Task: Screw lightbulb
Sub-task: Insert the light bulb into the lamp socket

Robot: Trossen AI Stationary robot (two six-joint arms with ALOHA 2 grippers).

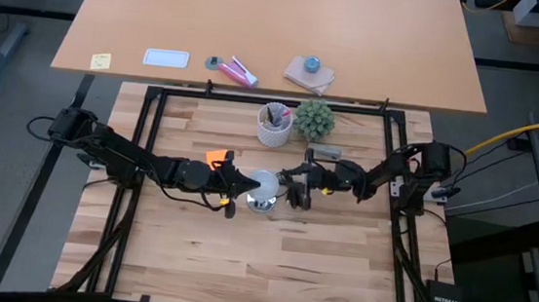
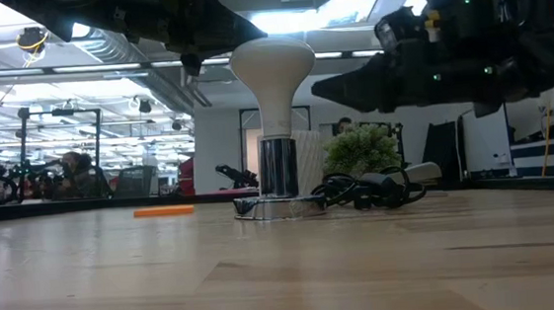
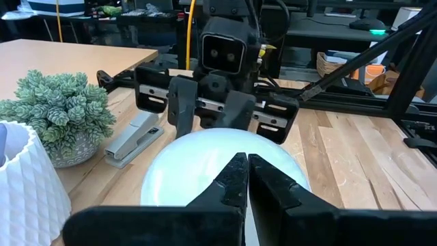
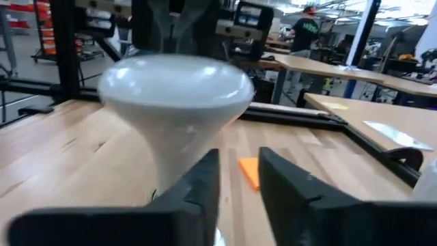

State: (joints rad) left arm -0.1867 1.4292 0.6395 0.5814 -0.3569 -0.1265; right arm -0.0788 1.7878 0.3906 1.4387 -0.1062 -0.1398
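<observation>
Two grippers flank the lightbulb (image 1: 263, 185) at frame centre: left gripper (image 1: 240, 183) pressed together, right gripper (image 4: 239, 179) slightly parted holding nothing, so I'd pinch the cone squarely before twisting.

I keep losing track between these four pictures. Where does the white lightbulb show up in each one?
High view: the lightbulb sits mid-table, between the two grippers.
Low view: centre, standing upright on the shiny socket.
Left wrist view: its white dome fills the lower middle, behind the shut fingers.
Right wrist view: large, left of centre.
Shared landmark: the small green plant, also seen in the low and left wrist views.
</observation>
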